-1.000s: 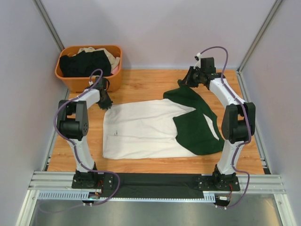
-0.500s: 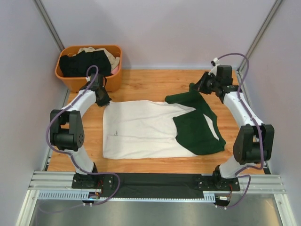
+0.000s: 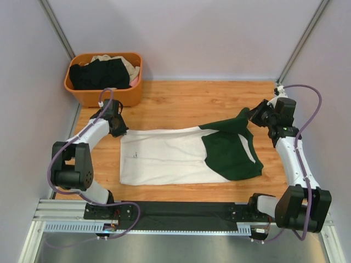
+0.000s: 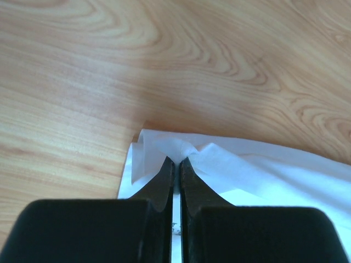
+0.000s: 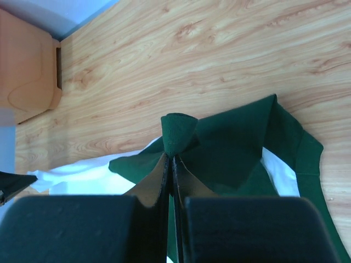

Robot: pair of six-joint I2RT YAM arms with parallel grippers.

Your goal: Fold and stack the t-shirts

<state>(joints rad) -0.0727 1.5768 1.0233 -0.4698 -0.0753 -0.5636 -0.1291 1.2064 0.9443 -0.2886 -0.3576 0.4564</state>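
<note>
The white t-shirt (image 3: 164,156) with dark green sleeves (image 3: 227,153) lies spread on the wooden table, back side up. My left gripper (image 3: 117,127) is shut on its far left white corner (image 4: 175,150), lifted a little above the table. My right gripper (image 3: 255,115) is shut on a bunched piece of green sleeve (image 5: 176,134), lifted well above the table at the shirt's far right. Black and beige t-shirts (image 3: 101,73) lie heaped in the orange basket (image 3: 104,96).
The orange basket stands at the far left corner, just beyond my left gripper; its side also shows in the right wrist view (image 5: 27,66). Grey walls close in the table on three sides. A black strip (image 3: 186,215) runs along the near edge.
Both grippers have pulled toward the near side with the shirt's far edge. The right arm swung far right, drawing the green sleeve out. The left gripper moved slightly nearer.
</note>
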